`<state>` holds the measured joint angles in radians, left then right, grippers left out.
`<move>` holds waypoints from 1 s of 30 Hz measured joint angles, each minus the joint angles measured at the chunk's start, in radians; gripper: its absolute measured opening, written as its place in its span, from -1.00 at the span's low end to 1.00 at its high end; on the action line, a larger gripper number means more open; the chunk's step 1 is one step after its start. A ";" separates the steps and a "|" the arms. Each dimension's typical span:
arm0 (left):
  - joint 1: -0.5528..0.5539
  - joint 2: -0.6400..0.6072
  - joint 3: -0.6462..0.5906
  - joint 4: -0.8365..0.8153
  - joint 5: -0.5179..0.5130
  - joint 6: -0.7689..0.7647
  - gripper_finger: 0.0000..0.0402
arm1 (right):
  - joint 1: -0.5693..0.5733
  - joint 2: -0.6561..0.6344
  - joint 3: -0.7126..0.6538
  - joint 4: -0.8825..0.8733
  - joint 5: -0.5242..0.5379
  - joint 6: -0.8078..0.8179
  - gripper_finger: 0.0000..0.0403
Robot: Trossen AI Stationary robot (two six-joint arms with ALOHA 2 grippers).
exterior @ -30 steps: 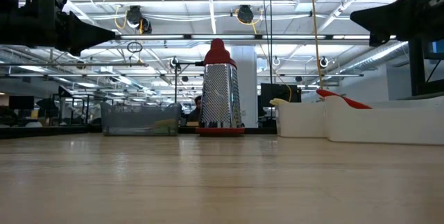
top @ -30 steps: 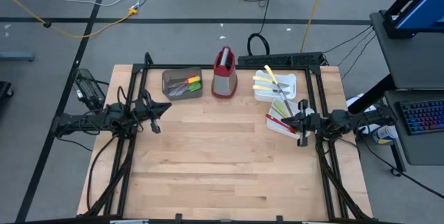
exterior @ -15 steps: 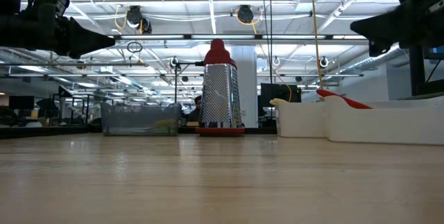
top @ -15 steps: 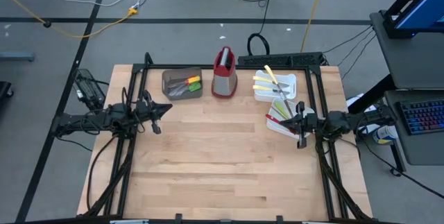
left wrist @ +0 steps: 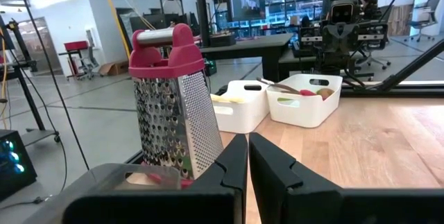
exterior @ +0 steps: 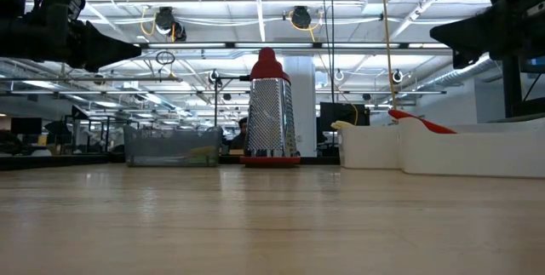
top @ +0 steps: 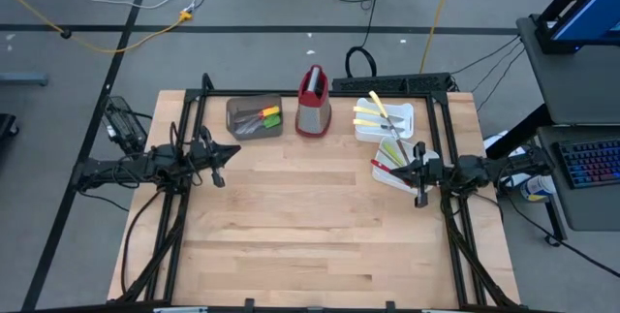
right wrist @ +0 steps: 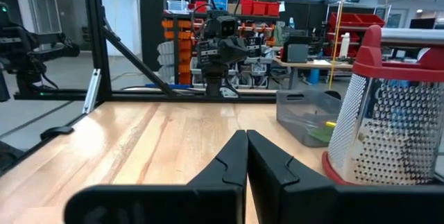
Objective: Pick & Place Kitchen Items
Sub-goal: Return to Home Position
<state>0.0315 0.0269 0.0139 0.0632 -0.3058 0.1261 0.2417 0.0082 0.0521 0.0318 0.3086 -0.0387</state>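
The room is a big open workshop with strip lights overhead, a grey floor trailing cables, and other rigs standing farther off. In the middle is the wooden surface, bare over most of its boards, with everything on it lined up along the far edge around the red-and-steel grater, which stands upright.

Both arms hang level above the surface, one at each side edge. The left gripper sits well apart from the grater on its own side. Its fingers are pressed together with only a sliver between them, and they grip nothing. The right gripper is on the opposite side of the grater, raised beside the nearer white bin. It is clenched in the same way and is empty too.

Just beside the grater on the left arm's side is a dark bin holding green and yellow utensils. On the right arm's side, near the grater, the farther white bin holds yellow-handled knives. The nearer bin, touching it, holds red and green utensils. From table height a red spoon pokes above the rim.
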 joint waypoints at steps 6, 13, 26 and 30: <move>0.000 0.000 0.000 0.002 0.000 0.000 -0.89 | 0.000 0.000 0.000 0.005 0.001 -0.004 -0.98; 0.000 0.000 -0.001 0.003 -0.001 0.000 -0.89 | 0.000 0.000 -0.001 0.006 0.002 0.026 -1.00; 0.000 0.000 -0.001 0.003 -0.001 0.000 -0.89 | 0.000 0.000 -0.001 0.008 0.003 0.027 -0.96; 0.000 0.000 -0.001 0.003 -0.001 0.000 -0.89 | 0.000 0.000 -0.001 0.008 0.003 0.027 -0.96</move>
<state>0.0315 0.0269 0.0128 0.0662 -0.3073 0.1262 0.2419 0.0082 0.0513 0.0399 0.3111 -0.0116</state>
